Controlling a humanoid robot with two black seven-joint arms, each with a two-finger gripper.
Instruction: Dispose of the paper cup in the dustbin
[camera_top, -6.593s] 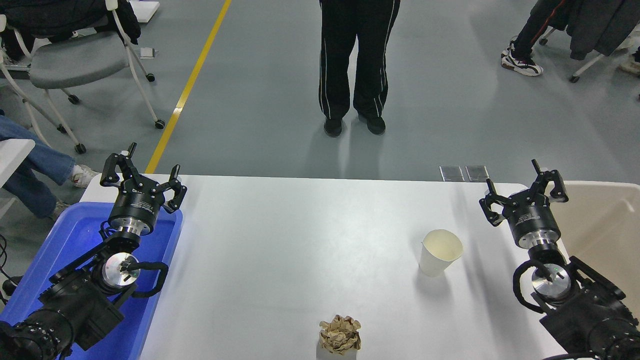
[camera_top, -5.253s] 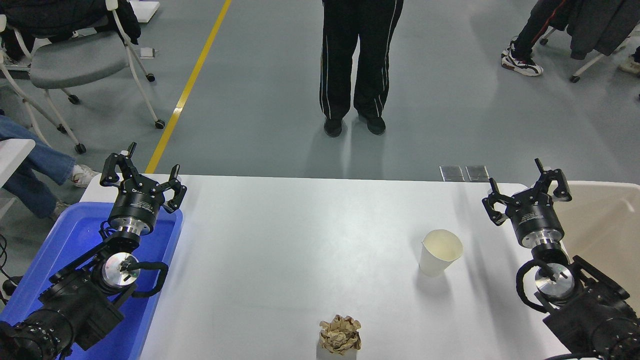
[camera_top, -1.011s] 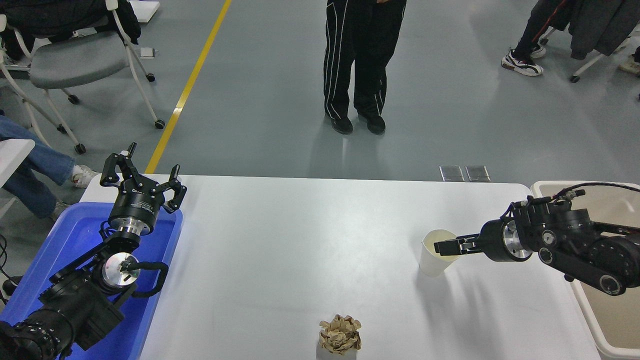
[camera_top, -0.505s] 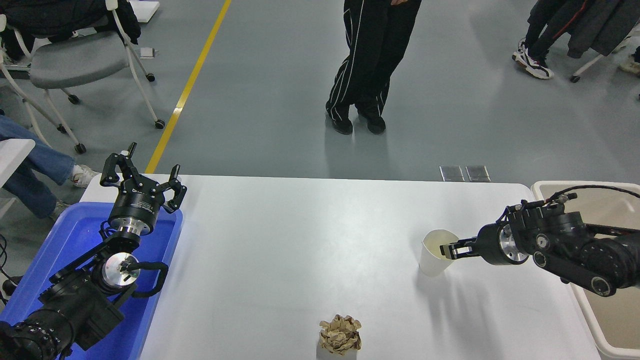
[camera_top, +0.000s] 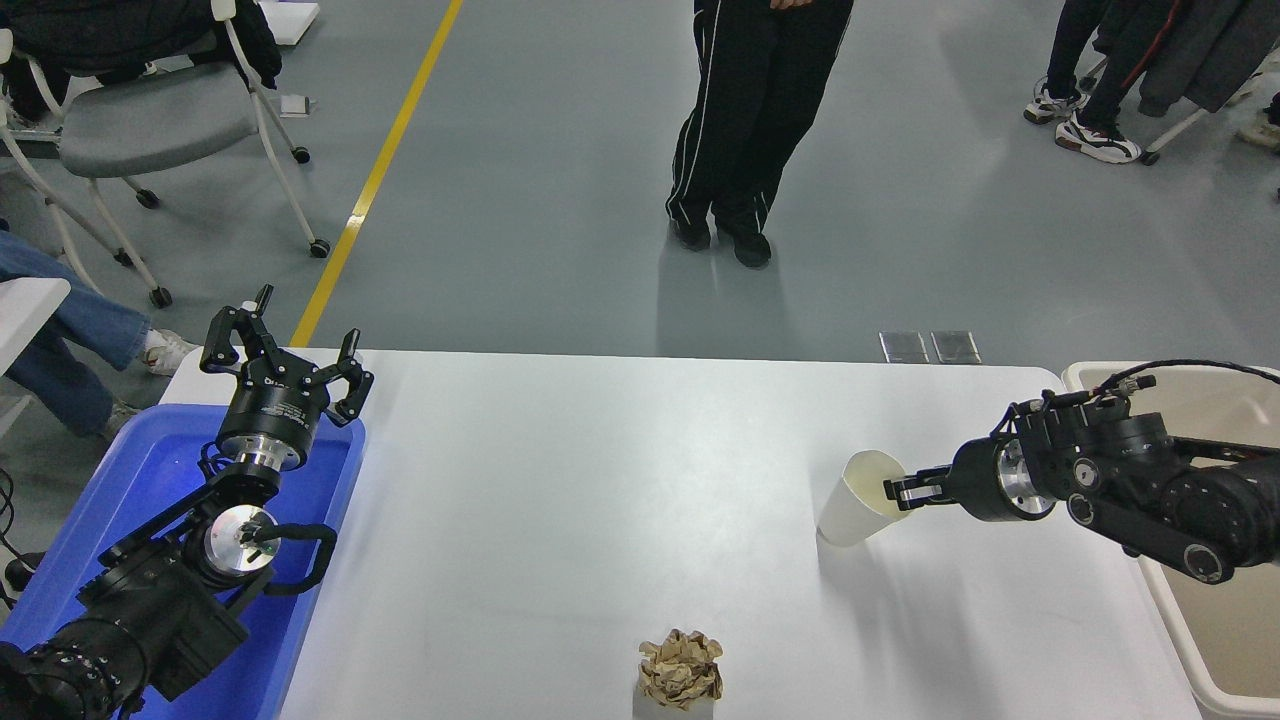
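One tilted paper cup (camera_top: 858, 499), rim pinched by right hand (camera_top: 897, 490), beside dustbin (camera_top: 1215, 625).

Paper cup (camera_top: 858, 505) — white outside, cream inside. Dustbin (camera_top: 1215, 640) — beige. Table (camera_top: 600, 480) — white. Tray (camera_top: 120, 500) — bright blue. Crumpled paper ball (camera_top: 681, 668), brown. Both grippers, left (camera_top: 283, 352) and right (camera_top: 905, 489), black. Floor line (camera_top: 380, 165), yellow.

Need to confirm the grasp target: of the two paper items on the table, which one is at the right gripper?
The white paper cup, tilted, its rim at the right gripper. The crumpled brown paper ball lies apart at the near edge.
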